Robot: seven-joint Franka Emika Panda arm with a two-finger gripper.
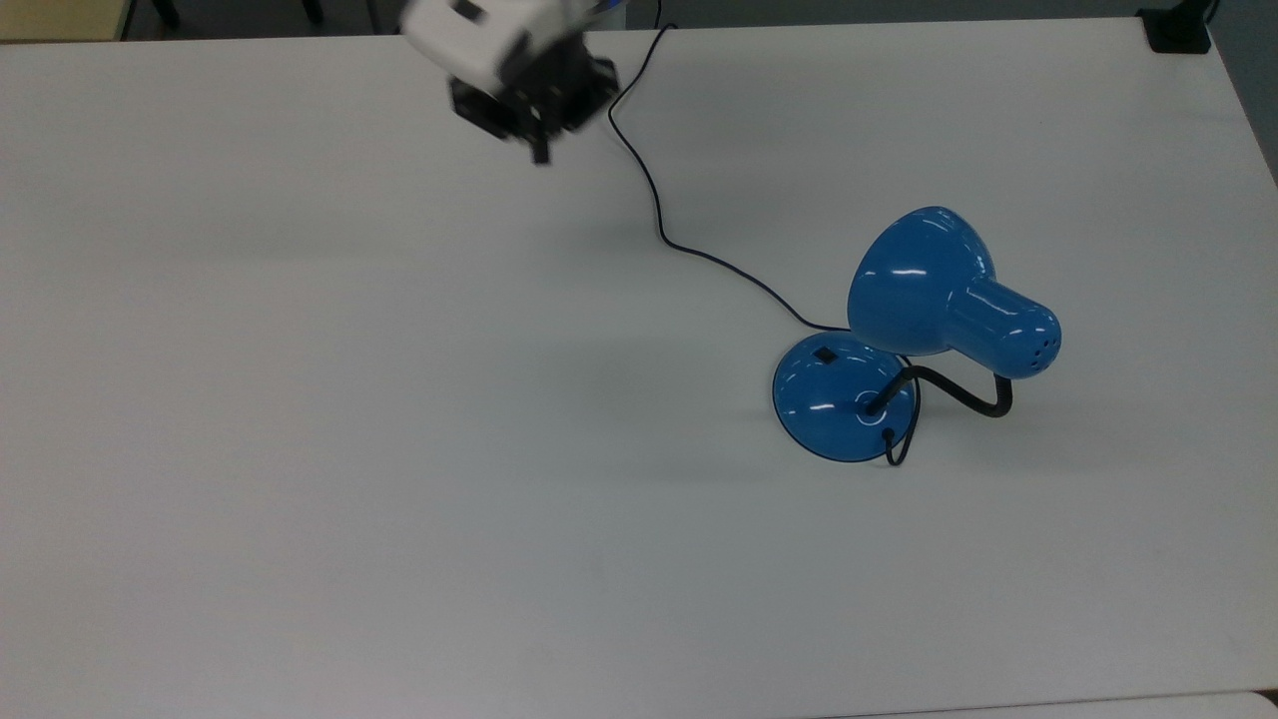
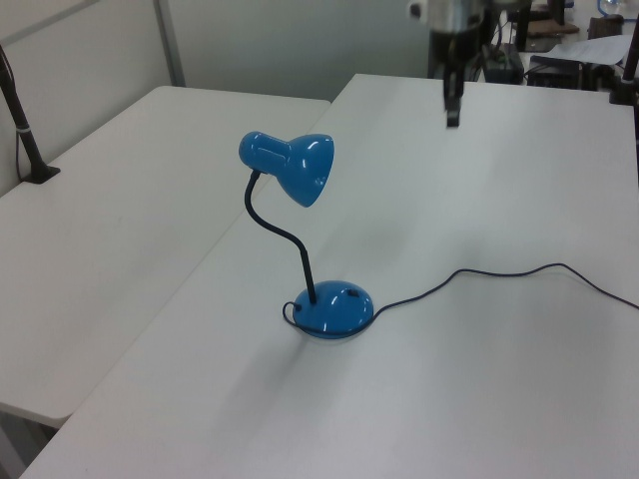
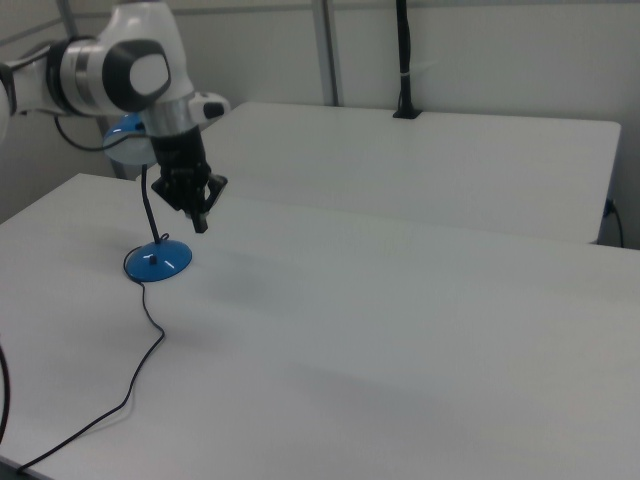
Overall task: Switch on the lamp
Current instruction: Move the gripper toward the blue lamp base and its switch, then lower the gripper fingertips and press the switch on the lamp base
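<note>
The blue lamp (image 1: 924,335) is standing on the white bench (image 1: 399,449), not lit. The hand (image 1: 540,153) is hanging far from it, fingers pinched together. It should come down gently onto the little black switch (image 1: 825,354).
</note>
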